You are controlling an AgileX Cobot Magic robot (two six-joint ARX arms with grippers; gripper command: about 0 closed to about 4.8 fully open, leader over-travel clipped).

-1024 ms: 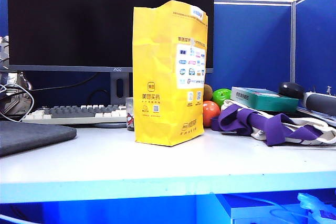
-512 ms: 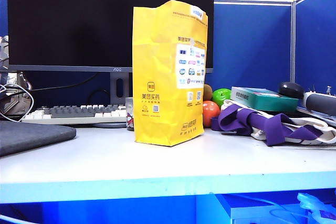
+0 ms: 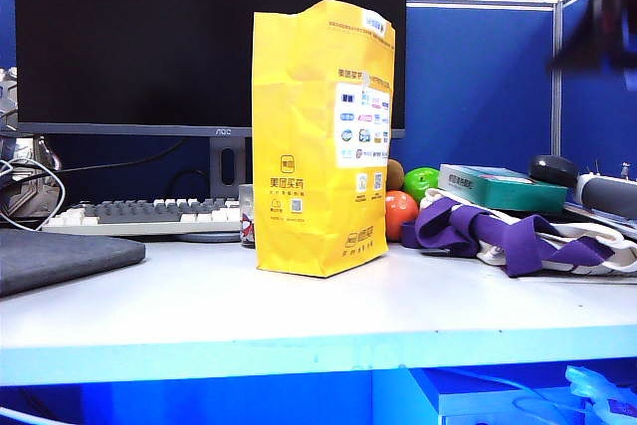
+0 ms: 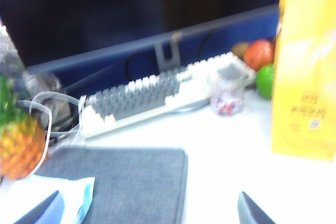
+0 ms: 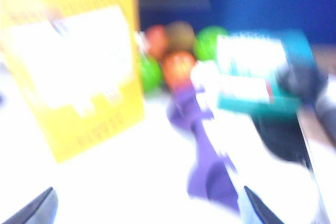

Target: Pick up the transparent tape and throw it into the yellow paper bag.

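The yellow paper bag [image 3: 320, 136] stands upright in the middle of the desk, in front of the monitor. It also shows in the left wrist view [image 4: 307, 66] and, blurred, in the right wrist view [image 5: 73, 61]. The transparent tape is out of view. My left gripper [image 4: 149, 205] hovers open over the grey mat, apart from the bag, with nothing between its fingers. My right gripper [image 5: 149, 203] is open and empty above the white desk, well to the right of the bag. A dark blur at the exterior view's top right is the right arm [image 3: 602, 12].
A keyboard [image 3: 149, 216] and monitor [image 3: 199, 37] stand behind the bag, with a small clear cup [image 4: 227, 95] beside it. To the right lie fruit [image 3: 400, 214], a teal box [image 3: 498, 186] and purple cloth [image 3: 498, 236]. A grey mat [image 4: 121, 182] and pineapple [image 4: 18, 142] are on the left.
A dark blurred arm has appeared at the top right of the exterior view. The bag and the other things on the desk have not moved.
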